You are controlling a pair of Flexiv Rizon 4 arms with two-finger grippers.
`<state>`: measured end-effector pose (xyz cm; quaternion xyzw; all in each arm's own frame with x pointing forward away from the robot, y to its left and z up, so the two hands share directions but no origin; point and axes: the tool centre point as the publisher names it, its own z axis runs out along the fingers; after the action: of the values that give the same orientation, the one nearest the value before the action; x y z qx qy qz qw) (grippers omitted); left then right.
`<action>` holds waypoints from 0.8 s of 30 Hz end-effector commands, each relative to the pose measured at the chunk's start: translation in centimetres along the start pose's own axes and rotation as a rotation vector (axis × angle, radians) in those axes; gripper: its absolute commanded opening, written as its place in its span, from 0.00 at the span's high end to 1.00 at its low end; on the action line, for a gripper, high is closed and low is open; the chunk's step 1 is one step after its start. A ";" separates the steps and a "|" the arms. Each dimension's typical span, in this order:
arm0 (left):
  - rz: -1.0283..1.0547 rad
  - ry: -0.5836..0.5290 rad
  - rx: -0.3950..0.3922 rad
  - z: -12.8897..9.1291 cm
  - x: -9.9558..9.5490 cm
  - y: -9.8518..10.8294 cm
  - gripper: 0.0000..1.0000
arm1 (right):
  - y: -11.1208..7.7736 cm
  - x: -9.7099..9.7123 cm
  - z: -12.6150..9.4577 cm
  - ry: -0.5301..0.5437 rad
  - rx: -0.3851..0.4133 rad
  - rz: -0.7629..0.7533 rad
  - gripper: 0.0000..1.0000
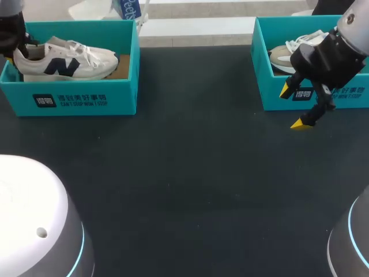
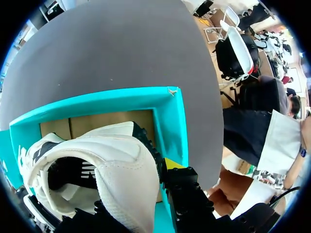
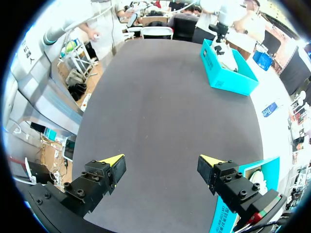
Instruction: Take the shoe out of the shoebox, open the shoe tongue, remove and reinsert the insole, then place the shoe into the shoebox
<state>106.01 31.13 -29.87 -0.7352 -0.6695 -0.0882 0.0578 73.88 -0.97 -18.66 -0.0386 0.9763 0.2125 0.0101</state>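
A white sneaker (image 1: 66,59) with a navy letter is held upright, sole down, at the left teal shoebox (image 1: 81,98), toe to the right. My left gripper (image 1: 12,51) is at the shoe's heel, shut on the heel collar. In the left wrist view the white heel (image 2: 124,170) fills the space beside one black finger (image 2: 187,196) with its yellow tip; the other finger is hidden. My right gripper (image 1: 293,107) hangs open over the table, just in front of the right teal shoebox (image 1: 323,98), holding nothing (image 3: 163,161).
The right shoebox holds a beige and white shoe (image 1: 291,49). Dark table surface (image 1: 190,173) spreads between and in front of the two boxes. From the right wrist the left shoebox (image 3: 226,70) shows far ahead across the table.
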 end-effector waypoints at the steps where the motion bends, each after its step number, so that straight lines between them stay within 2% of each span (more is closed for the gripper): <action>1: -0.002 0.000 0.001 1.0 -0.3 0.0 1.00 | 0.0 -0.1 0.1 0.001 0.003 0.000 0.00; 24: 0.030 0.011 0.062 5.8 -2.2 -1.3 1.00 | 0.0 -0.1 0.1 0.001 0.003 0.000 0.00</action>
<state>104.41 30.34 -35.67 -0.7427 -0.6606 -0.0734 0.0818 73.88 -0.97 -18.66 -0.0386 0.9763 0.2125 0.0101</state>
